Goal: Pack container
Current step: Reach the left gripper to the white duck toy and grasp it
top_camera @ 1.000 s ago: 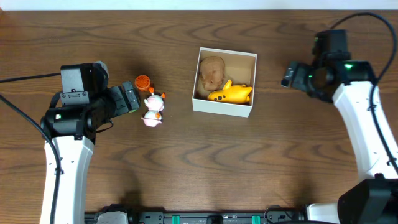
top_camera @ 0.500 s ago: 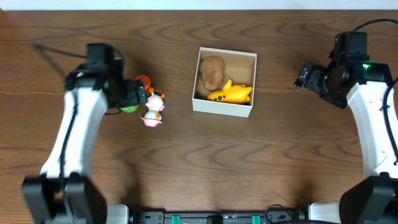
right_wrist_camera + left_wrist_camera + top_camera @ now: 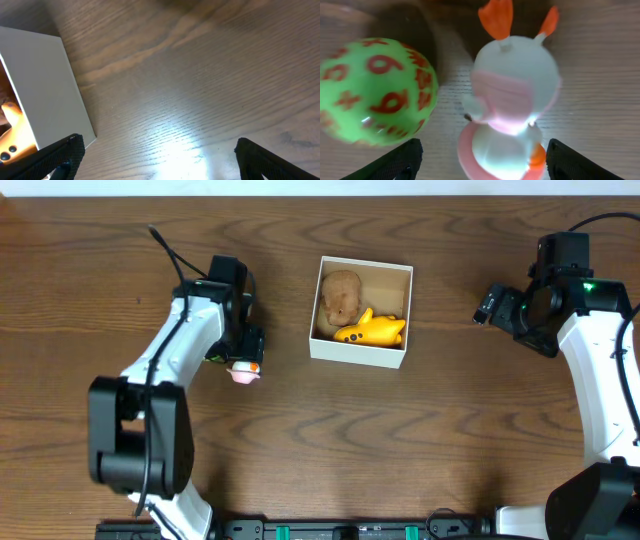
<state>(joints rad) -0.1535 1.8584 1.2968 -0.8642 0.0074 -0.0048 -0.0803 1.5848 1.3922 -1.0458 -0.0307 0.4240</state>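
Observation:
The container (image 3: 360, 352), a square white box with a brown inside, sits at the table's middle and holds a brown toy (image 3: 341, 296) and a yellow toy (image 3: 372, 330). Its white wall (image 3: 45, 85) shows at the left of the right wrist view. A white and pink toy with orange ears (image 3: 245, 372) (image 3: 512, 95) lies left of the box, beside a green ball with red numbers (image 3: 375, 90). My left gripper (image 3: 480, 162) is open, directly over the white and pink toy, fingers either side of it. My right gripper (image 3: 155, 157) is open and empty, right of the box.
The table is dark brown wood. The green ball (image 3: 214, 356) is mostly hidden under the left arm in the overhead view. Bare wood lies between the box and the right gripper.
My left arm has swung right and now covers the orange and green toys, its gripper over the white and pink toy. My right arm pulled back slightly to the right.

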